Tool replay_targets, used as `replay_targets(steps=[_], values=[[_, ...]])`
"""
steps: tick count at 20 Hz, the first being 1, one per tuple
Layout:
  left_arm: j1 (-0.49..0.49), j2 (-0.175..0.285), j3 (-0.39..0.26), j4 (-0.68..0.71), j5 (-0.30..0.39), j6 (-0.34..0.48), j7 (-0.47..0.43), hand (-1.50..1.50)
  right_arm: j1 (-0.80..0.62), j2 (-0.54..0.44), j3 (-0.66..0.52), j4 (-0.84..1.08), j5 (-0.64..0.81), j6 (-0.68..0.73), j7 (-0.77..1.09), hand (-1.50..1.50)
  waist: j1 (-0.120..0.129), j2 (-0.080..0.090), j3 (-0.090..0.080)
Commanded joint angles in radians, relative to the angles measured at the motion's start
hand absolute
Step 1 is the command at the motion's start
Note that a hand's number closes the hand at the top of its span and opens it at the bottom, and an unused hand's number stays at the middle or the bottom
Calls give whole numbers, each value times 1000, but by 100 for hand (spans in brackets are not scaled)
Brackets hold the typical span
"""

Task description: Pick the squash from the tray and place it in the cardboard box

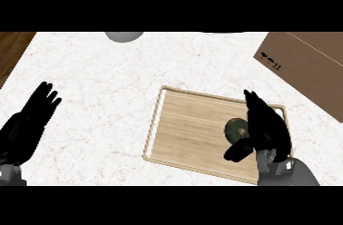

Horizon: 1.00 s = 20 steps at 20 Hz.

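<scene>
- My right hand (269, 129) is over the tray (158, 124), fingers straight and apart, right beside the squash (234, 127) (dark green, sitting on the tray).
- My left hand (30, 122) is open, at the counter's (100, 70) left.

Head camera looks steeply down onto counter (100, 79).

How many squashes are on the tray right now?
1. The squash lies on the right side of the tray, partly covered by the right hand. That hand covers part of the tray, so another could be hidden beneath it.
</scene>
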Motion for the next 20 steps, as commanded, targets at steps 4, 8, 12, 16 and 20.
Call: replay_targets(steps=[4,8,12,16,20], values=[[-43,-32,-13,0,-40,23,27,0,-34,69,-13,79,45,75,120,-150,-3,1,0],[-26,-54,-30,-2,-65,14,15,0,-80,100,-51,159,63,81,94,-150,1,1,0],[-18,-36,26,0,-33,-10,30,0,32,109,-21,113,95,76,76,-150,-2,0,0],[-26,-84,-5,4,-89,7,0,0,15,94,-88,117,79,126,35,-150,-4,1,0],[8,-67,24,-45,-70,-23,43,0,2,138,-92,105,105,155,59,-150,-1,0,0]])
